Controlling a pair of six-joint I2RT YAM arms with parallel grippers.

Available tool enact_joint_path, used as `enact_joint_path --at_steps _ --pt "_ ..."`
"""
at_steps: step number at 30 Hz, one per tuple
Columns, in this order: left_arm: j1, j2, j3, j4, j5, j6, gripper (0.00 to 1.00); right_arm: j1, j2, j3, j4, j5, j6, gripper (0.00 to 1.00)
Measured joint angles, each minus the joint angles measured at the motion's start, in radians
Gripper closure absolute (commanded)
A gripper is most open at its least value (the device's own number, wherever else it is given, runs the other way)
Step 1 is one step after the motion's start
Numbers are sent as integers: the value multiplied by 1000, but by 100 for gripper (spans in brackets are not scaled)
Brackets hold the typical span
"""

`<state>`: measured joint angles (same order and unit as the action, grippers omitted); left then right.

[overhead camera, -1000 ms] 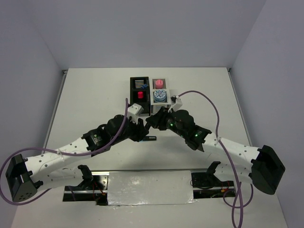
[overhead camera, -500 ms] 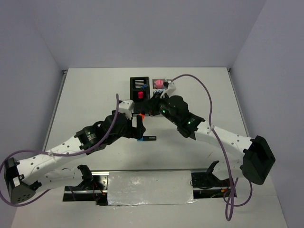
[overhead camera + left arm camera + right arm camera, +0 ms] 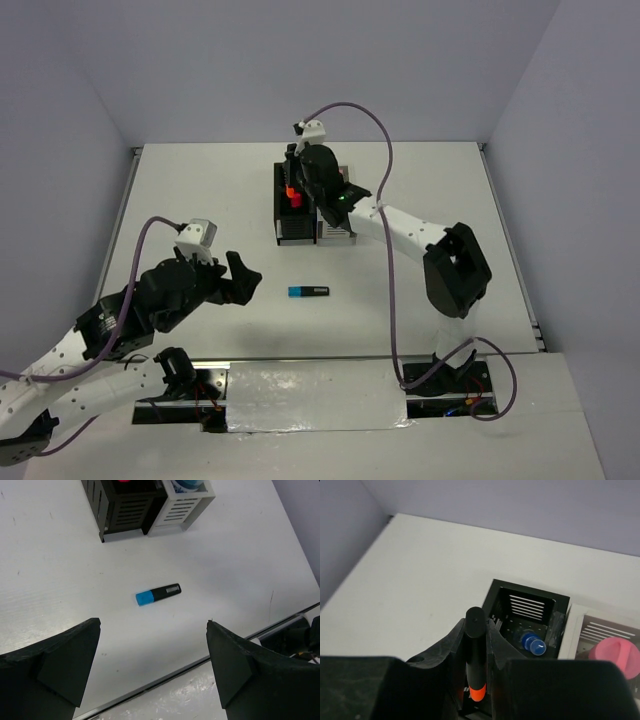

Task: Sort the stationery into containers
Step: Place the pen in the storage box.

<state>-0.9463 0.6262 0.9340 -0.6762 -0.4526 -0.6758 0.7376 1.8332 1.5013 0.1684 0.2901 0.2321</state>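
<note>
Orange-tipped and black-bodied, one highlighter (image 3: 476, 670) stood upright, orange end down, clamped between the closed fingers of the right gripper (image 3: 475, 635). We saw it hanging over the left side of the black organiser (image 3: 555, 605), though we could not tell which compartment lay beneath it. In one compartment of that organiser stood a clear blue-capped bottle (image 3: 532, 645). Against the organiser's right side sat the white organiser (image 3: 575, 625), with a round pink item (image 3: 615, 655) inside.

Nearer the arms, well apart from both organisers, a blue-ended highlighter (image 3: 157, 594) lay flat on the white table (image 3: 200, 200), its blue end to the left. We found the left gripper (image 3: 153, 625) above the table to the left of that highlighter, jaws spread wide, holding nothing and touching nothing.
</note>
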Motion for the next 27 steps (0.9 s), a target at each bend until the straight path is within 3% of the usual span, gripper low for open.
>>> enact_joint_path --at_steps 7,9,10,11,12,14,20,21,27 --pt "0 -22 -58 -16 47 25 1 -16 102 23 -31 13 -46 94" --pt "0 -21 -71 -18 53 29 1 -16 103 13 -27 13 -45 84" --pt "0 -20 -74 -21 58 34 1 -16 103 9 -19 12 -44 77" --pt "0 -19 -75 -20 61 41 1 -16 103 2 -8 9 -43 55" --pt "0 -19 -75 -18 64 44 1 -16 103 -6 0 5 -40 45" --pt "0 -19 -75 -13 65 45 1 -16 102 -24 11 -2 -36 33" --pt "0 5 -111 28 64 39 1 -16 43 -124 17 -26 -34 25" --pt "0 16 -127 48 67 39 1 -16 15 -144 18 -30 -32 21" --pt "0 185 -243 200 114 43 1 -16 -225 -241 26 -41 -20 21"
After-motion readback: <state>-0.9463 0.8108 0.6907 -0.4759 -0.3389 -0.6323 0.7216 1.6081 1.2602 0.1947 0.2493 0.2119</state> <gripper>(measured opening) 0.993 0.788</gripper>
